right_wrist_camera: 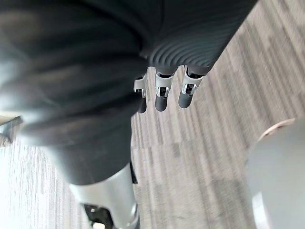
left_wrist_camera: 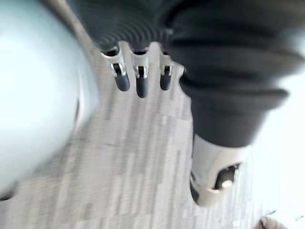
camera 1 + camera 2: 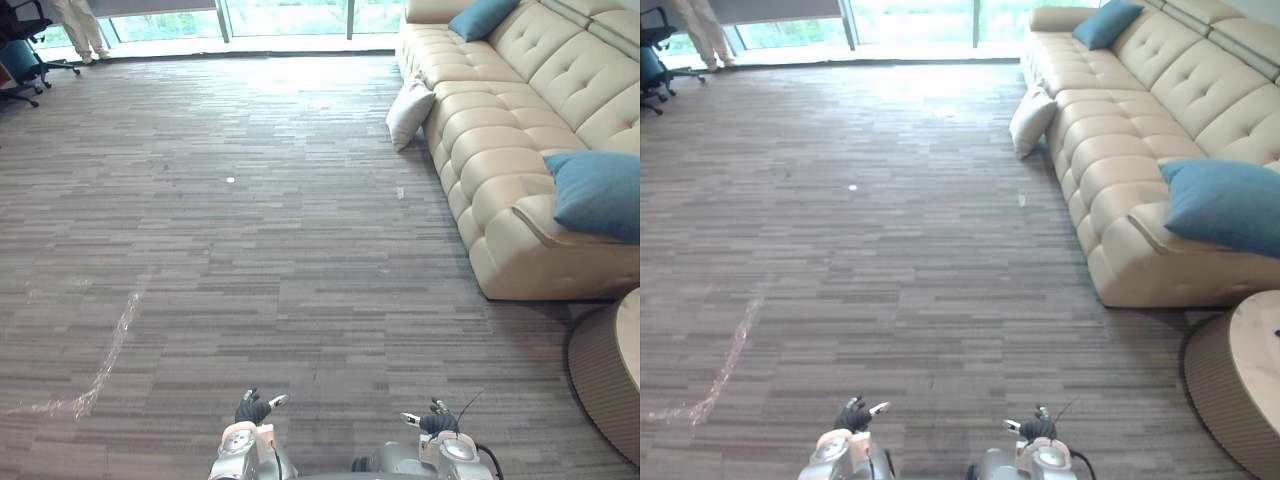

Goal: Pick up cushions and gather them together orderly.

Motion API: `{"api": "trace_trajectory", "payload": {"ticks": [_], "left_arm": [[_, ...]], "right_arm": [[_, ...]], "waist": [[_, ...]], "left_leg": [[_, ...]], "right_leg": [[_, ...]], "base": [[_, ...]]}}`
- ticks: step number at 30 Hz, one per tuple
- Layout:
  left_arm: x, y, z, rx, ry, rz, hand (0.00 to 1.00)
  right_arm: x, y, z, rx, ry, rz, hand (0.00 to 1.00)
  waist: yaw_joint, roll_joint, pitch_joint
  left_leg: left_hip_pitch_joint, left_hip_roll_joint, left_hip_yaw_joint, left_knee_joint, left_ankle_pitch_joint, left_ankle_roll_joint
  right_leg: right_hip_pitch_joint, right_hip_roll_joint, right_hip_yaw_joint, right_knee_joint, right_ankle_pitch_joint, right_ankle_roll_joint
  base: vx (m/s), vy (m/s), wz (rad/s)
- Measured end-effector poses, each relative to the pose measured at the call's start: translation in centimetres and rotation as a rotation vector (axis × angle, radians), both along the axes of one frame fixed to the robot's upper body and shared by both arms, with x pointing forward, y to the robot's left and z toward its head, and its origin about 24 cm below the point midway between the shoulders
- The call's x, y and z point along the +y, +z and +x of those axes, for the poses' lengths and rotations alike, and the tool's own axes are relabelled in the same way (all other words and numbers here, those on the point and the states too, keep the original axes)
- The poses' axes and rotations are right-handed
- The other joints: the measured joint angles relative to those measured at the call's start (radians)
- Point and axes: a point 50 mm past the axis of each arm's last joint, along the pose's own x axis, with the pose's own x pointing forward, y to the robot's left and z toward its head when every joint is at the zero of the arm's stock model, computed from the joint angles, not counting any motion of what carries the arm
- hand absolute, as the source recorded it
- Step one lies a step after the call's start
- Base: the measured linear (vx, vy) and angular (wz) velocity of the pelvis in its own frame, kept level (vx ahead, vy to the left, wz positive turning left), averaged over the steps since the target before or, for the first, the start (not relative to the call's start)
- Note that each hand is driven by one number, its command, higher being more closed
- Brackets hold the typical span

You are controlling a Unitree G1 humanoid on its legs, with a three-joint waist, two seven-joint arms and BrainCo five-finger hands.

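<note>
standing well back, no cushion picked up yet: left hand and right hand hang loose-fingered, empty; white cushion leans on the sofa from the floor, so i judge i must walk over first

The sofa is cream, with a buttoned diamond pattern on its back. The near cushion and the far cushion are plain blue; the third cushion is off-white. The floor shows thin grey-brown stripes. The round table has a pale top and a brown ribbed side.

Bright glare from far windows on floor
</note>
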Motion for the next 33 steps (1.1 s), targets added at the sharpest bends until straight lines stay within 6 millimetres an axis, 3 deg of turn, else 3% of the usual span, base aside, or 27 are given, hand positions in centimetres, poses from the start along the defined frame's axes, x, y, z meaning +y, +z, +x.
{"api": "trace_trajectory", "payload": {"ticks": [1, 2, 3, 5, 6, 7, 8, 9, 12, 13, 14, 15, 16, 18, 19, 20, 21, 22, 23, 24, 25, 26, 27, 29, 31, 32, 33], "left_arm": [[0.1, 0.1, 0.1, -0.009, 0.001, 0.007, 0.00], [0.8, 0.2, 0.3, -0.012, -0.002, 0.033, 0.00], [1.3, 0.2, 0.2, -0.006, -0.001, 0.046, 0.00], [1.8, 0.1, -0.1, 0.005, 0.005, 0.058, 0.00], [2.2, 0.0, -0.2, 0.016, 0.000, 0.070, 0.00], [2.4, -0.2, -0.5, 0.035, -0.008, 0.080, 0.00], [2.5, -0.3, -0.7, 0.044, -0.008, 0.081, 0.00], [2.6, -0.6, -1.1, 0.077, -0.011, 0.082, 0.00], [2.0, -0.9, -1.6, 0.100, -0.039, 0.076, 0.00], [1.6, -1.1, -1.7, 0.111, -0.051, 0.068, 0.00], [1.5, -1.1, -1.7, 0.114, -0.053, 0.066, 0.00], [1.2, -1.3, -1.9, 0.127, -0.070, 0.063, 0.00], [0.9, -1.4, -2.0, 0.134, -0.082, 0.057, 0.00], [0.8, -1.5, -2.3, 0.141, -0.091, 0.056, 0.00], [0.5, -1.5, -2.4, 0.142, -0.088, 0.046, 0.00], [-0.6, -1.8, -2.7, 0.154, -0.090, 0.019, 0.00], [-0.6, -1.8, -2.7, 0.154, -0.092, 0.019, 0.00], [-1.3, -1.8, -2.8, 0.155, -0.102, 0.008, 0.00], [-1.6, -1.7, -2.5, 0.148, -0.102, 0.002, 0.00], [-1.7, -1.7, -2.4, 0.146, -0.106, 0.000, 0.00], [-1.5, -1.6, -2.4, 0.140, -0.099, -0.002, 0.00], [-1.1, -1.4, -2.2, 0.124, -0.069, 0.001, 0.00], [-0.9, -1.4, -2.1, 0.119, -0.064, 0.003, 0.00], [-0.6, -1.0, -1.6, 0.089, -0.064, 0.016, 0.00], [-0.4, -0.6, -1.0, 0.053, -0.071, 0.027, 0.00], [-0.4, -0.6, -1.0, 0.050, -0.073, 0.029, 0.00], [-0.2, -0.5, -0.9, 0.045, -0.073, 0.034, 0.00]], "right_arm": [[-0.1, -0.3, -0.3, 0.021, 0.006, -0.003, 0.00], [0.6, -0.6, -0.5, 0.043, 0.022, 0.008, 0.00], [0.9, -0.7, -0.5, 0.048, 0.031, 0.016, 0.00], [1.5, -0.8, -0.8, 0.056, 0.036, 0.026, 0.00], [1.8, -0.9, -1.1, 0.067, 0.044, 0.030, 0.00], [1.9, -0.9, -1.0, 0.062, 0.052, 0.030, 0.00], [1.9, -0.9, -0.9, 0.058, 0.056, 0.028, 0.00], [1.8, -0.6, -0.6, 0.039, 0.064, 0.026, 0.00], [1.5, -0.3, 0.0, 0.007, 0.067, 0.017, 0.00], [1.4, 0.2, 0.8, -0.033, 0.068, 0.011, 0.00], [1.3, 0.3, 1.0, -0.041, 0.070, 0.009, 0.00], [0.9, 0.6, 1.4, -0.054, 0.072, -0.003, 0.00], [0.5, 0.6, 1.4, -0.057, 0.071, -0.014, 0.00], [0.2, 0.4, 0.7, -0.037, 0.067, -0.021, 0.00], [-0.2, 0.3, 0.2, -0.026, 0.047, -0.020, 0.00], [-0.9, 0.5, 0.7, -0.035, 0.065, -0.048, 0.00], [-0.9, 0.5, 0.7, -0.036, 0.064, -0.048, 0.00], [-1.3, 0.7, 0.8, -0.041, 0.064, -0.054, 0.00], [-1.6, 0.7, 0.8, -0.037, 0.073, -0.066, 0.00], [-1.7, 0.7, 0.8, -0.035, 0.075, -0.070, 0.00], [-1.9, 0.6, 0.5, -0.019, 0.076, -0.073, 0.00], [-1.6, 0.4, 0.2, -0.002, 0.064, -0.064, 0.00], [-1.5, 0.3, 0.1, 0.002, 0.061, -0.059, 0.00], [-0.8, 0.2, 0.0, 0.004, 0.061, -0.042, 0.00], [-0.6, -0.3, -0.5, 0.033, 0.050, -0.033, 0.00], [-0.6, -0.3, -0.5, 0.038, 0.047, -0.032, 0.00], [-0.7, -0.4, -0.7, 0.043, 0.044, -0.034, 0.00]], "waist": [[0.018, 0.000, -0.003], [0.029, -0.030, -0.017], [0.018, -0.043, -0.024], [0.023, -0.061, -0.035], [0.028, -0.086, -0.047], [0.022, -0.099, -0.045], [0.019, -0.100, -0.044], [0.013, -0.088, -0.035], [0.007, -0.065, -0.040], [-0.001, -0.055, -0.037], [-0.002, -0.054, -0.034], [-0.019, -0.049, -0.031], [-0.031, -0.048, -0.031], [-0.032, -0.059, -0.034], [-0.044, -0.062, -0.039], [-0.047, -0.016, -0.054], [-0.046, -0.012, -0.054], [-0.049, 0.012, -0.062], [-0.051, 0.036, -0.060], [-0.053, 0.043, -0.056], [-0.048, 0.052, -0.050], [-0.038, 0.052, -0.044], [-0.036, 0.047, -0.042], [-0.031, 0.022, -0.038], [-0.021, 0.010, -0.038], [-0.018, 0.010, -0.038], [-0.015, 0.012, -0.036]], "left_leg": [[-0.011, -0.019, -0.020, -0.044, 0.131, -0.016], [-0.009, -0.044, -0.004, -0.005, 0.118, 0.022], [-0.016, -0.049, 0.000, 0.009, 0.100, 0.028], [-0.023, -0.063, 0.012, 0.061, 0.044, 0.067], [0.011, -0.088, 0.037, 0.066, -0.007, 0.088], [0.073, -0.115, 0.059, 0.058, -0.051, 0.100], [0.097, -0.122, 0.063, 0.054, -0.067, 0.103], [0.209, -0.144, 0.069, 0.037, -0.119, 0.113], [0.364, -0.145, 0.087, -0.054, -0.152, 0.121], [0.450, -0.143, 0.091, -0.133, -0.154, 0.119], [0.476, -0.143, 0.092, -0.152, -0.154, 0.119], [0.545, -0.135, 0.093, -0.200, -0.154, 0.119], [0.588, -0.133, 0.090, -0.224, -0.154, 0.120], [0.642, -0.150, 0.066, -0.249, -0.155, 0.120], [0.686, -0.158, 0.026, -0.258, -0.157, 0.117], [0.700, -0.127, -0.011, -0.229, -0.143, 0.102], [0.699, -0.126, -0.015, -0.223, -0.142, 0.100], [0.665, -0.113, -0.058, -0.108, -0.134, 0.087], [0.584, -0.079, -0.085, 0.119, -0.085, 0.006], [0.530, -0.057, -0.097, 0.238, -0.031, -0.040], [0.414, 0.008, -0.084, 0.497, 0.050, -0.087], [0.331, 0.070, -0.032, 0.651, -0.006, -0.042], [0.309, 0.079, -0.017, 0.676, -0.023, -0.031], [0.185, 0.087, 0.033, 0.653, -0.084, 0.016], [0.056, 0.048, 0.077, 0.317, -0.105, 0.041], [0.044, 0.034, 0.073, 0.240, -0.098, 0.044], [0.018, -0.002, 0.048, 0.000, 0.001, 0.032]], "right_leg": [[0.032, -0.002, 0.045, -0.026, -0.025, 0.018], [0.054, -0.035, 0.107, -0.043, -0.023, 0.018], [0.052, -0.043, 0.126, -0.047, -0.004, -0.003], [0.019, -0.064, 0.187, 0.009, 0.062, 0.019], [-0.023, -0.085, 0.226, 0.148, 0.089, 0.063], [-0.113, -0.104, 0.251, 0.389, 0.171, 0.151], [-0.140, -0.108, 0.259, 0.464, 0.223, 0.182], [-0.250, -0.116, 0.253, 0.751, 0.268, 0.226], [-0.398, -0.114, 0.151, 0.865, 0.190, 0.135], [-0.513, -0.108, 0.075, 0.805, 0.143, 0.109], [-0.535, -0.106, 0.054, 0.768, 0.131, 0.096], [-0.580, -0.093, -0.004, 0.610, 0.125, 0.080], [-0.583, -0.078, -0.047, 0.415, 0.153, 0.067], [-0.580, -0.063, -0.051, 0.211, 0.233, 0.047], [-0.576, -0.047, -0.007, 0.195, 0.369, -0.009], [-0.592, -0.044, -0.017, 0.312, 0.262, -0.021], [-0.594, -0.044, -0.017, 0.321, 0.252, -0.022], [-0.594, -0.044, -0.033, 0.392, 0.168, -0.025], [-0.548, -0.040, -0.057, 0.404, 0.111, -0.030], [-0.517, -0.033, -0.065, 0.395, 0.093, -0.032], [-0.437, -0.005, -0.077, 0.353, 0.067, -0.043], [-0.341, 0.020, -0.081, 0.295, 0.055, -0.058], [-0.310, 0.023, -0.080, 0.274, 0.052, -0.058], [-0.179, 0.024, -0.081, 0.156, 0.049, -0.051], [-0.065, 0.010, -0.062, 0.039, 0.052, -0.029], [-0.049, 0.004, -0.056, 0.028, 0.047, -0.018], [-0.002, -0.009, -0.033, -0.001, 0.028, 0.010]], "base": [[0.55, 0.326, -0.78], [0.57, 0.322, -0.66], [0.71, 0.406, -0.37], [0.59, 0.341, -0.16], [0.58, 0.301, -0.14], [0.58, 0.301, -0.12], [0.69, 0.260, -0.11], [0.58, 0.186, -0.09], [0.52, 0.129, -0.15], [0.55, 0.076, -0.11], [0.69, 0.057, 0.02], [0.59, -0.025, 0.20], [0.59, -0.057, 0.26], [0.63, -0.131, 0.41], [0.94, -0.206, 0.47], [0.68, -0.153, 0.34], [0.63, -0.164, 0.19], [0.50, -0.152, 0.26], [0.63, -0.185, 0.34], [0.62, -0.154, 0.29], [0.72, -0.139, 0.02], [0.59, -0.107, -0.10], [0.68, -0.091, -0.14], [0.45, -0.040, -0.01], [0.46, 0.031, -0.24], [0.55, 0.150, -0.42], [0.58, 0.220, -0.62]]}}
